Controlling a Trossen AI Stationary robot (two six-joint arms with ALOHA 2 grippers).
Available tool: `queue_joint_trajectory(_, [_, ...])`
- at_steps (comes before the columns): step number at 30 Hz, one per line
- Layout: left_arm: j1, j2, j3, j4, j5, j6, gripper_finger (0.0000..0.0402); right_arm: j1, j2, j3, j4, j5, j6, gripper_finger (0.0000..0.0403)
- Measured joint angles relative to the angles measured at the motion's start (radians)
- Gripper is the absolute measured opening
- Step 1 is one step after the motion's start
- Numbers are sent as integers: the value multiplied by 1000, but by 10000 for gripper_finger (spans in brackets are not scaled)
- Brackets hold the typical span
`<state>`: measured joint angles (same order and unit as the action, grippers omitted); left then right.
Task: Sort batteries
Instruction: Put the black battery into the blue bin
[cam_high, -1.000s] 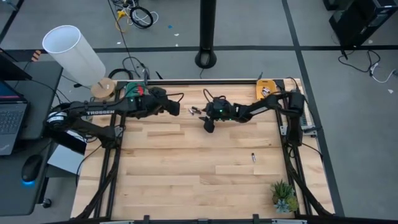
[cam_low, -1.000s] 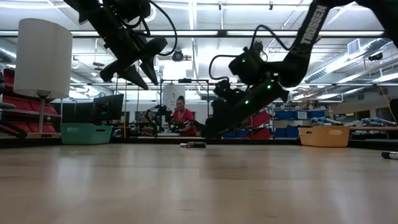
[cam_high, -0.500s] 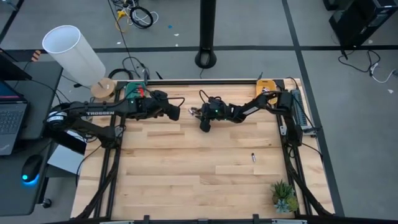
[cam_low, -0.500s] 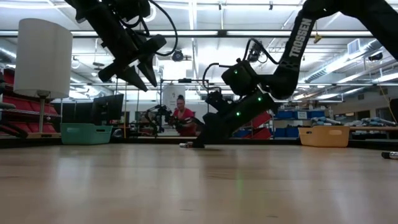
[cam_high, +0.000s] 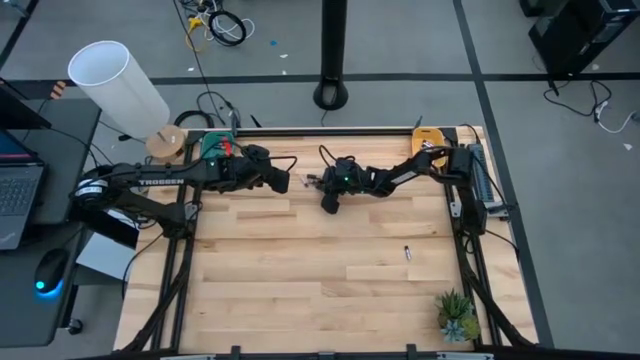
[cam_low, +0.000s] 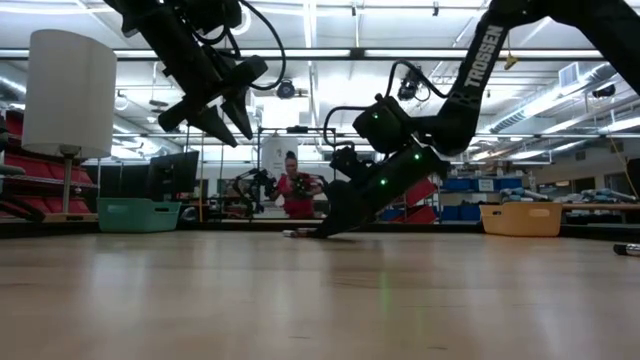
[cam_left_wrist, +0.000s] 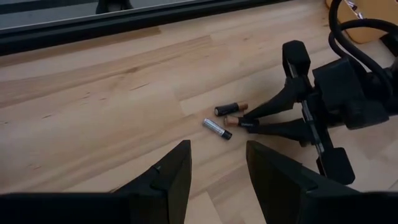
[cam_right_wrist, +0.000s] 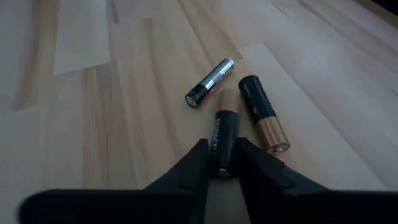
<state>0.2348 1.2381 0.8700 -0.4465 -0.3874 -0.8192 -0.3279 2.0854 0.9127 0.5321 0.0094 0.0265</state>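
Jaws of the right gripper (cam_right_wrist: 219, 163) were down at the surface (cam_high: 300, 280), pinched around the dark end of one copper-and-black battery (cam_right_wrist: 225, 127). Beside it lay two more: another copper-and-black cell (cam_right_wrist: 263, 122), near but whether touching I could not tell, and a thinner silver one (cam_right_wrist: 210, 82) just apart. A fourth battery (cam_high: 407, 252) sat alone, well away toward the right side. The left gripper (cam_left_wrist: 214, 177) hung above the surface near the trio, jaws apart and empty.
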Motion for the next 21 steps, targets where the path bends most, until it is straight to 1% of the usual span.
queue_joint_trajectory(3, [0,0,0,0,7,0,165,7,0,-1,-10,-9,1,52])
queue_joint_trajectory(4, [0,0,0,0,11,0,165,11,1,-1,-10,-9,0,48])
queue_joint_trajectory(8, [0,0,0,0,46,19,165,29,-8,-3,-13,-8,4,48])
queue_joint_trajectory(11, [0,0,0,-2,75,29,165,41,-38,-7,-36,-15,5,48])
queue_joint_trajectory(15, [0,0,0,-2,95,29,165,50,-98,-13,-99,-55,1,48])
queue_joint_trajectory(19, [0,9,0,2,100,29,165,48,-173,-10,-167,-54,-1,48])
queue_joint_trajectory(21, [0,18,0,18,118,20,165,51,-205,-10,-211,-44,-8,49])
